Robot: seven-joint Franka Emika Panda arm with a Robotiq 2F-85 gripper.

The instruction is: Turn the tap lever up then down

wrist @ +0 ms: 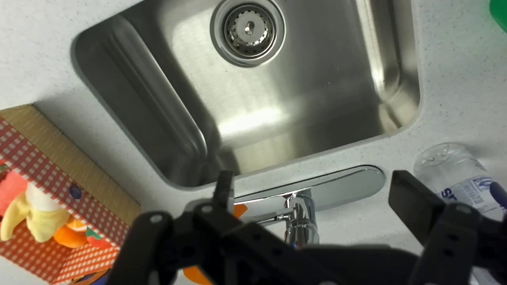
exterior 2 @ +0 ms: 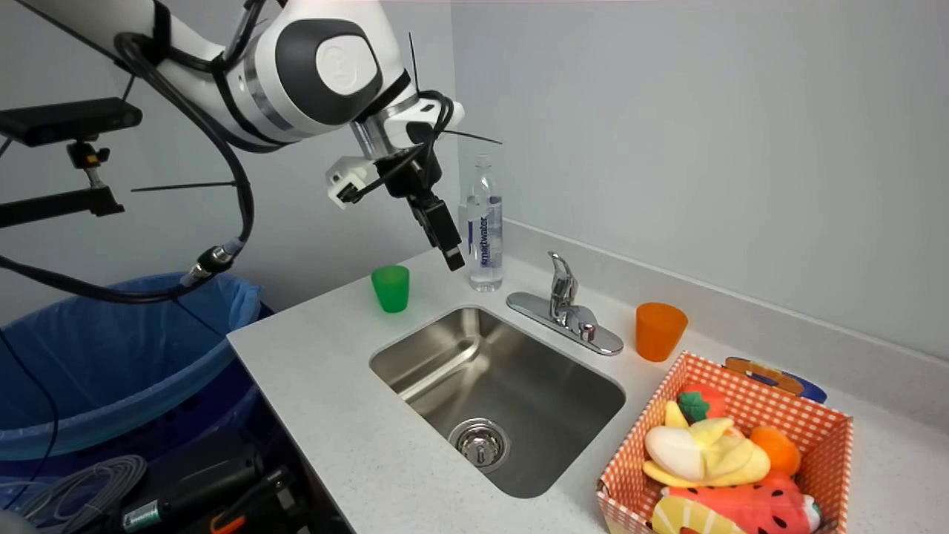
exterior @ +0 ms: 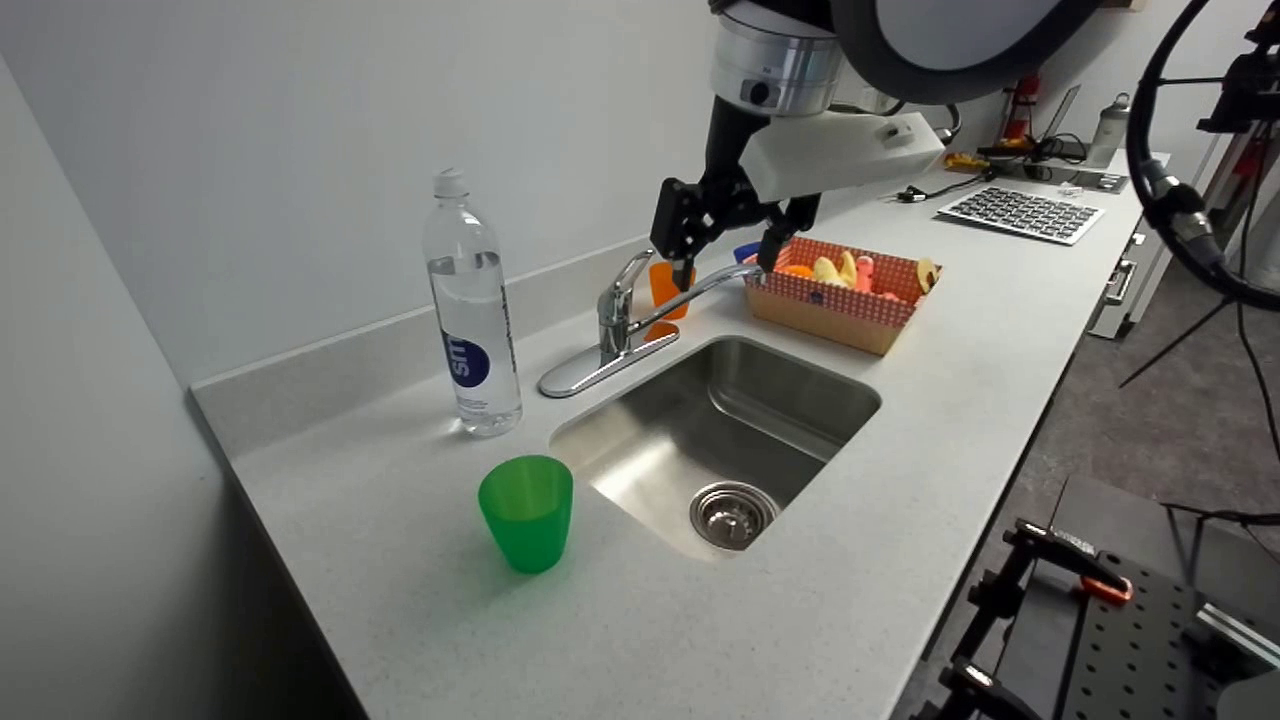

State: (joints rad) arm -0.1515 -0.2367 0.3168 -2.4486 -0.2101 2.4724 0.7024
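Note:
The tap lever (exterior: 634, 268) is a short chrome handle on top of the silver faucet (exterior: 612, 325), angled upward. It also shows in an exterior view (exterior 2: 559, 265). In the wrist view the faucet body (wrist: 301, 221) sits between my fingers in the picture, and the lever is mostly hidden behind the gripper. My gripper (exterior: 726, 268) is open and empty, above the faucet and apart from the lever in both exterior views. In the wrist view, the fingers of my gripper (wrist: 315, 190) stand wide apart. The spout (exterior: 700, 290) is turned toward the basket.
A clear water bottle (exterior: 478, 330) stands beside the faucet. A green cup (exterior: 527, 515) stands by the sink (exterior 2: 511, 415). An orange cup (exterior 2: 660, 331) and a checkered basket of toy food (exterior 2: 623, 460) stand on the faucet's far side from the bottle. A wall runs behind.

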